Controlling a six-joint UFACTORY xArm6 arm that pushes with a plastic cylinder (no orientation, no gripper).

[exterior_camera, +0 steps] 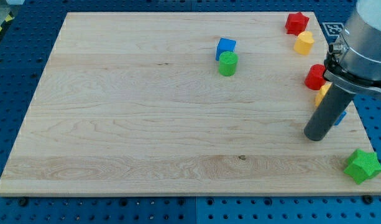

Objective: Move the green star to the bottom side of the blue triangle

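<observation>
Green star (pixel 363 166): at the board's bottom right corner, nearest the view's bottom, partly overhanging the wooden board (pixel 146 124) edge.
Tip (pixel 314 135): resting on the board, up and to the view's left of the green star, near it but clearly apart. No jaws on this rod, so nothing to open or close; nothing held or touched.
Blue piece (pixel 340 117): only a sliver showing just behind the rod's right side, shape hidden; probably the blue triangle, though not certain.
Yellow piece (pixel 322 94): also mostly hidden behind the rod, shape unclear.
Key relation: star lies down-right of the tip, and below the hidden blue piece; likely only a short push toward the view's top-left needed, from the star's far lower-right side.
Risk: star sitting at the very edge, little room to get behind it.
Red block (pixel 314 77): right edge, above the rod.
Green cylinder (pixel 227 63): mid-board, touching blue cube (pixel 225 47) behind it.
Yellow block (pixel 304 42): top right.
Red star (pixel 296 23): farthest, top right corner.
</observation>
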